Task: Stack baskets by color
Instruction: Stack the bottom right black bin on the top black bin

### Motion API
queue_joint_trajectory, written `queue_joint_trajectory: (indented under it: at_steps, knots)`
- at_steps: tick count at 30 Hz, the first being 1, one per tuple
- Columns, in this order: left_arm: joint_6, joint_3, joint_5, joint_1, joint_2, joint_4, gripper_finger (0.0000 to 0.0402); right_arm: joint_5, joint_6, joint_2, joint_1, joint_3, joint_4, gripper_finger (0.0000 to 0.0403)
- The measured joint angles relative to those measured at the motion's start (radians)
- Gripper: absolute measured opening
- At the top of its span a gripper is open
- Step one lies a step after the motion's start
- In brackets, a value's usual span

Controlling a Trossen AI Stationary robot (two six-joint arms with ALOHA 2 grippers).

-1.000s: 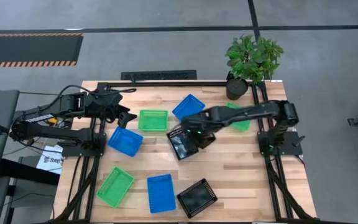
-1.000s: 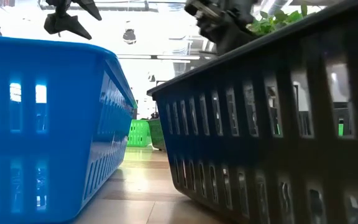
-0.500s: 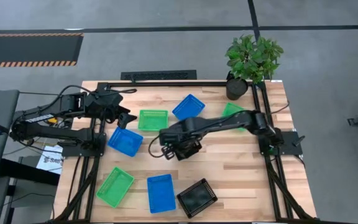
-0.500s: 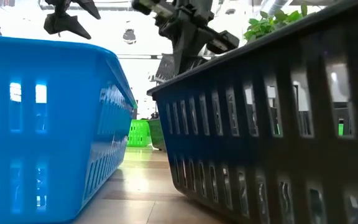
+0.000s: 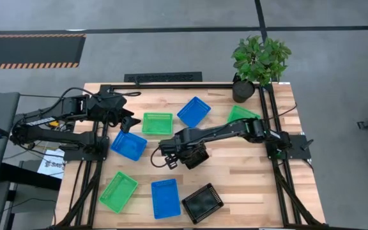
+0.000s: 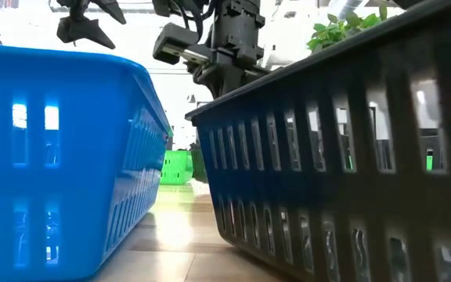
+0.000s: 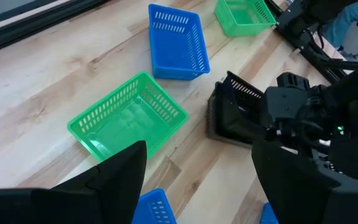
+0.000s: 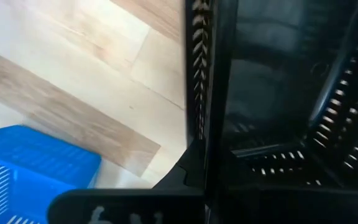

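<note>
Of three black baskets, two are mid-table, one standing and one coming down into it, with my right gripper (image 5: 179, 153) shut on the upper one; it also shows in the left wrist view (image 7: 232, 115). The third black basket (image 5: 202, 202) rests at the near edge. Three blue baskets (image 5: 128, 145) (image 5: 193, 110) (image 5: 165, 197) and three green baskets (image 5: 157, 122) (image 5: 118, 191) (image 5: 243, 115) lie flat on the wood. My left gripper (image 5: 128, 121) hangs open at the far left, above the gap between a blue and a green basket. My right gripper pinches one side wall of the black basket at its rim (image 8: 197, 93), one finger inside and one outside. The fingers come from above, pointing down. The basket sits tilted in the hold; whether its low edge touches the basket below I cannot tell.
A potted plant (image 5: 260, 61) stands at the far right corner. The near blue basket (image 6: 61, 157) and the near black basket (image 6: 343, 157) fill the low view. Bare wood lies right of the held basket, toward the right arm's base (image 5: 286, 144).
My right arm has stretched toward the table's left and near edges and sunk lower, staying shut on the black basket, which has gone a little toward the near edge with it.
</note>
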Motion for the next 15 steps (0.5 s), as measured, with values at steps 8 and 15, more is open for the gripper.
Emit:
queue_joint_trajectory:
  at_steps: [8, 15]
  knots:
    - [0.014, 0.000, 0.000, 0.000, 0.000, -0.002, 0.0279, 0.004, -0.015, -0.002, 0.000, -0.010, -0.084, 0.0017]
    - [0.018, 0.000, -0.001, 0.000, 0.000, -0.005, 0.0279, 0.005, -0.064, -0.002, 0.001, -0.011, -0.033, 0.0022]
